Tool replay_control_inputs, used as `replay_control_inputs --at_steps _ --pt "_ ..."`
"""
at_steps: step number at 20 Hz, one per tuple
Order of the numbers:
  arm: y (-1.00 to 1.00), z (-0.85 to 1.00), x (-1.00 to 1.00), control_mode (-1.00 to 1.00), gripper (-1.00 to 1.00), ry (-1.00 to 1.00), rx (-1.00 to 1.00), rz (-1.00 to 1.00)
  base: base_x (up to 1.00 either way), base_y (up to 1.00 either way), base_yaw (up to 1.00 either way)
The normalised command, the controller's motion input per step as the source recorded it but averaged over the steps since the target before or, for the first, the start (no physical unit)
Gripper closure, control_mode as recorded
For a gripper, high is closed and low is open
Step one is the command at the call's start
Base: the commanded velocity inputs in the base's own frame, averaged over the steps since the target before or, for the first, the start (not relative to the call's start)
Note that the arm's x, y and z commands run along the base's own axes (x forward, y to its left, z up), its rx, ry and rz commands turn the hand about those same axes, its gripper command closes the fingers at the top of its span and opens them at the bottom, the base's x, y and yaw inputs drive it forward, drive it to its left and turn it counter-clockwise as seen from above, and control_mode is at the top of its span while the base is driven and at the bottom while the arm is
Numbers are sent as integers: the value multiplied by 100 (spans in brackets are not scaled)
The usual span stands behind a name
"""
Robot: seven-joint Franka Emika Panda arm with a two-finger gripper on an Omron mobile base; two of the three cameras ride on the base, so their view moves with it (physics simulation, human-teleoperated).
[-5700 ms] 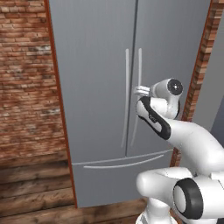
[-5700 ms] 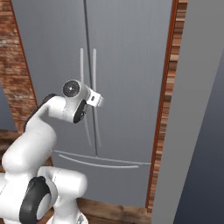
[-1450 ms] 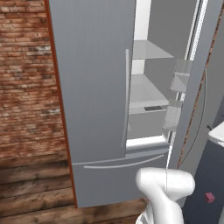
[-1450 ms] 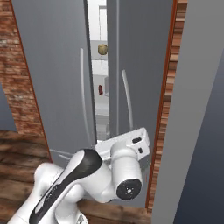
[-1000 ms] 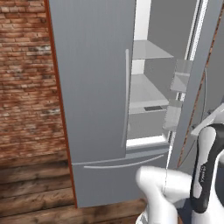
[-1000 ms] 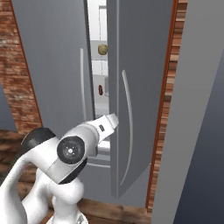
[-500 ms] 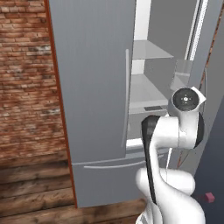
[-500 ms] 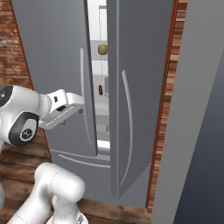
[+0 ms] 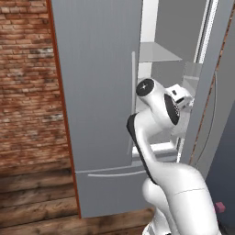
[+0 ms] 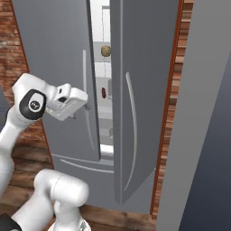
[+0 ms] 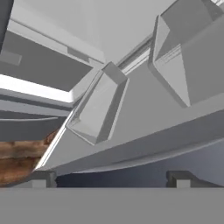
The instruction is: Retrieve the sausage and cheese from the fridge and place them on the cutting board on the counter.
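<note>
The fridge (image 9: 96, 92) has its left door shut and its right door (image 10: 140, 90) standing ajar. Through the gap the cheese (image 10: 105, 51), a small tan ball, rests high up inside. Below it lies the dark red sausage (image 10: 103, 93). My gripper (image 10: 86, 107) is raised in front of the gap, level with the handles, open and holding nothing. From the other side the gripper (image 9: 187, 102) sits at the edge of the open door. In the hand view the gripper (image 11: 111, 179) looks at the inner face of that door. The cutting board and the counter are out of view.
Two grey door bins (image 11: 98, 109) hang on the open door's inner side. A brick wall (image 9: 27, 92) flanks the fridge on the left, a narrow strip of the same brick on the right. A plank floor (image 9: 32, 197) lies below.
The arm has shifted, and the hand now sits at the fridge gap. The right door stays ajar and the jaws stay wide.
</note>
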Motion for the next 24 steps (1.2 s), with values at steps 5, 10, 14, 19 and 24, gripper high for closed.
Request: replay_control_inputs --at_steps 5,10,14,19,24 --pt "-3 29 43 -100 -100 2 6 -5 0 0 0" --pt "0 7 47 -100 -100 -6 -1 7 0 0 0" --pt "-4 0 52 -100 -100 -3 -5 5 0 0 0" --pt "-26 0 21 -100 -100 -3 -10 0 0 0 0" --pt "-69 0 0 -100 -100 0 -12 0 0 0 0"
